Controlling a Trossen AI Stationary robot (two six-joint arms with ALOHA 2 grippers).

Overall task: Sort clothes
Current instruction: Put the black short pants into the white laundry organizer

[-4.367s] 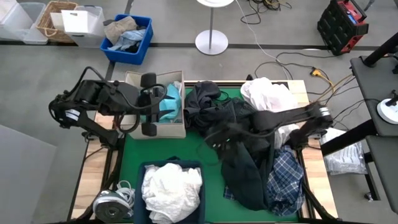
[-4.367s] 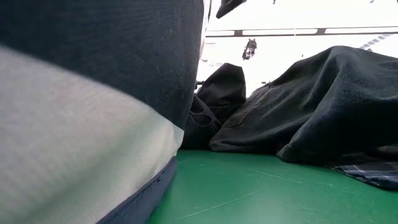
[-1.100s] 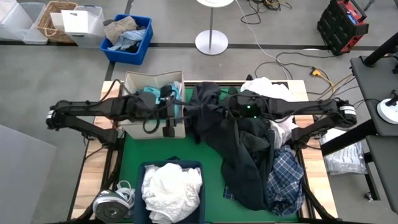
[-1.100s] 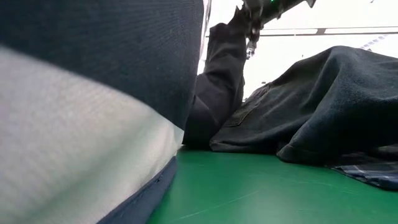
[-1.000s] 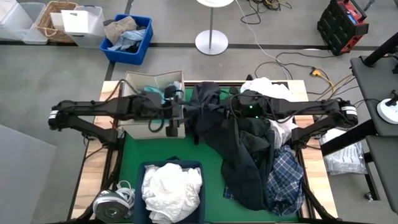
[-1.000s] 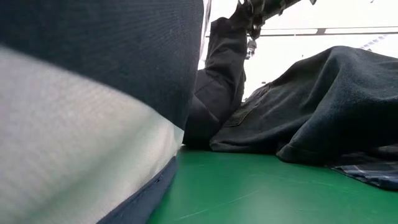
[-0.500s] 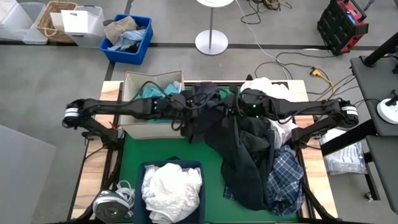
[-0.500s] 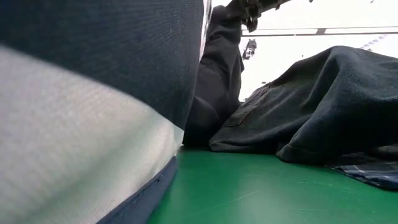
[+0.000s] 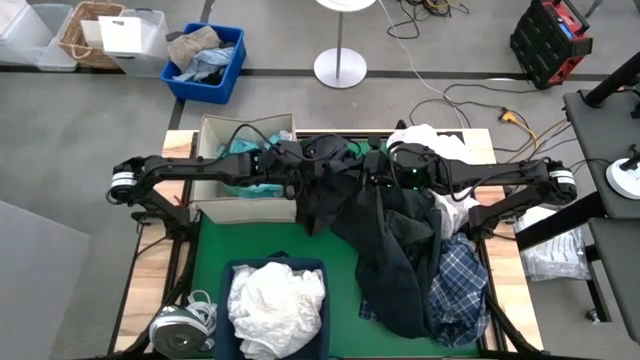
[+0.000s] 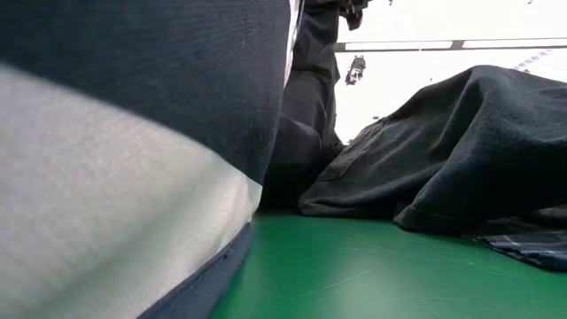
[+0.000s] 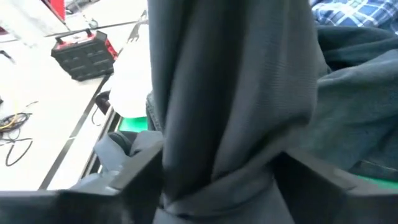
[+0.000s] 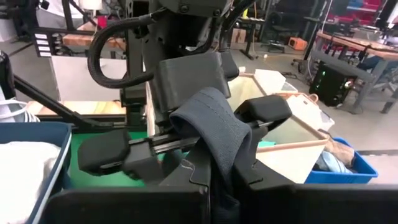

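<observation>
A dark garment [image 9: 328, 190] hangs between my two grippers over the far middle of the green mat [image 9: 215, 245]; in the low view it shows as a dark garment column [image 10: 310, 106]. My right gripper [image 9: 372, 168] is shut on its top. My left gripper [image 9: 303, 170] reaches in from the left, open, one finger on each side of the hanging cloth [image 11: 236, 93]. A teal garment [image 9: 250, 172] lies in the beige box [image 9: 225, 128]. White clothes [image 9: 275, 300] fill the navy bin. Dark clothes and a plaid shirt [image 9: 455, 285] are piled at right. My left gripper has the cloth filling the gap between its fingers [image 11: 134, 165]; whether they touch it I cannot tell. My right gripper pinches a folded band of the dark garment [image 12: 214, 134] between its two fingers, level from the table's right. The band arches up out of the fingers. The rest hangs down, its lower end on the mat.
The navy bin's wall [image 10: 133, 133] fills the low view's left. A white garment [image 9: 430, 150] lies at the far right. On the floor behind stand a blue bin [image 9: 205, 60], a basket and a lamp base [image 9: 340, 68].
My left gripper has gone from over the beige box toward the table's right, up to the hanging dark garment. My right gripper has taken hold of the garment and lifted it from a low heap, and the cloth below it now hangs.
</observation>
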